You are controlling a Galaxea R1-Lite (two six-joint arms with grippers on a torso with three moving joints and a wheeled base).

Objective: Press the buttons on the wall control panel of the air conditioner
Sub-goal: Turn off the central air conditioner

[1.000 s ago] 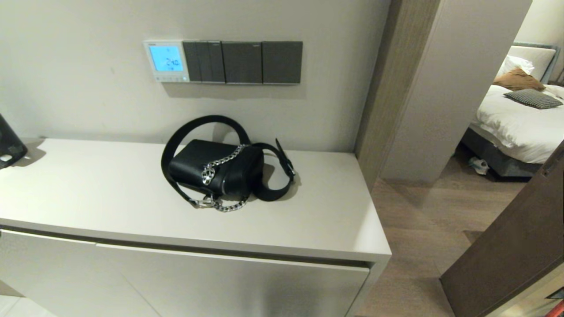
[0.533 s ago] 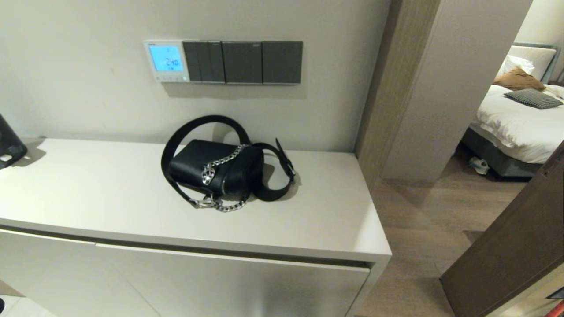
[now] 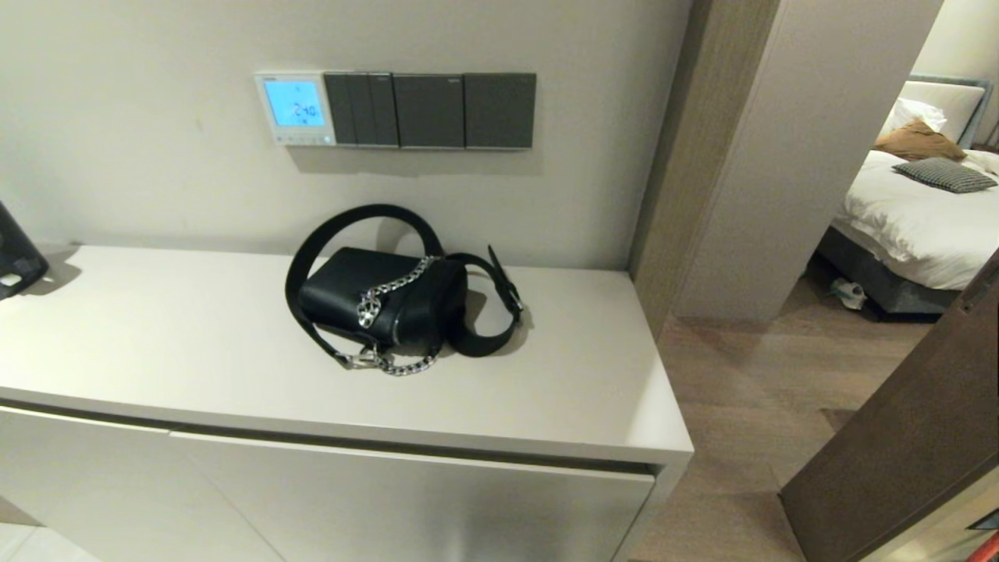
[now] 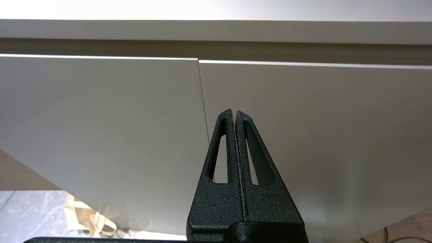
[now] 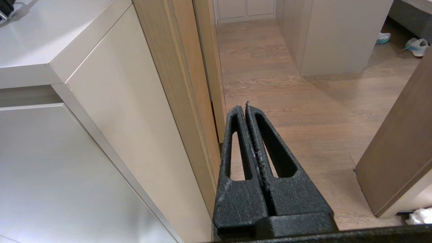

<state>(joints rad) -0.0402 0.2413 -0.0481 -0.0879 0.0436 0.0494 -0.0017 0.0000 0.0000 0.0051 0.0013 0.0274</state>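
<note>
The air conditioner's wall control panel (image 3: 294,108) is a small white square on the wall above the cabinet, its screen glowing light blue with digits. The buttons (image 3: 300,139) are a row of tiny pale keys along its lower edge. Neither arm shows in the head view. My left gripper (image 4: 235,112) is shut and empty, low down facing the cabinet doors (image 4: 101,118). My right gripper (image 5: 245,107) is shut and empty, low beside the cabinet's right end, over the wooden floor.
Three dark grey switch plates (image 3: 429,110) sit right of the panel. A black handbag (image 3: 382,300) with a strap and chain lies on the white cabinet top (image 3: 156,336). A dark object (image 3: 15,250) is at the far left. A doorway (image 3: 882,195) to a bedroom opens on the right.
A dark bit at the head view's lower left edge half a second ago is gone from view. Nothing else has visibly changed.
</note>
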